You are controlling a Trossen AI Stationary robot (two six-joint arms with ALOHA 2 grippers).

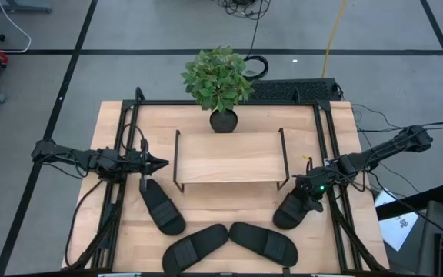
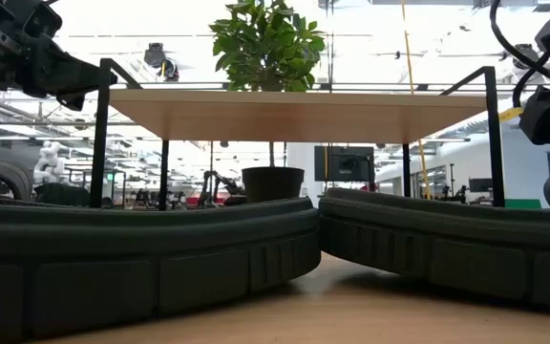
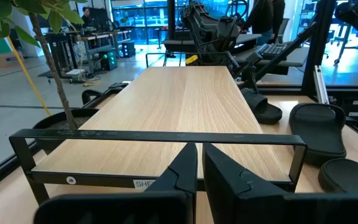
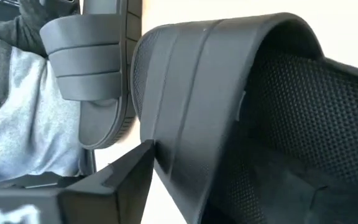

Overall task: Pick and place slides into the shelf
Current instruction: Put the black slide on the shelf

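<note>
The right claw [image 1: 308, 194] is sitting low on the slide [image 1: 297, 206] that lies off the right end of the shelf [image 1: 229, 158], toward the table's front; in the right wrist view its fingers [image 4: 114, 168] are reaching around the slide's broad strap [image 4: 210, 93], one finger showing outside the strap, but whether they are pressing on it I cannot tell. The left claw [image 1: 160, 163] is hovering just off the left end of the shelf, pointing at it; its fingers [image 3: 182, 171] are lying almost together with only a thin gap, holding nothing. A second slide [image 1: 161, 205] is lying on the table [image 1: 110, 123] in front of the shelf's left end, just below the left claw; two more slides, one [image 1: 195, 248] beside the other [image 1: 262, 243], are lying at the table's front edge, their inner ends nearly meeting in front of the shelf's middle; the shelf's plank top is bare. A potted plant [image 1: 220, 85] is standing just behind the shelf.
</note>
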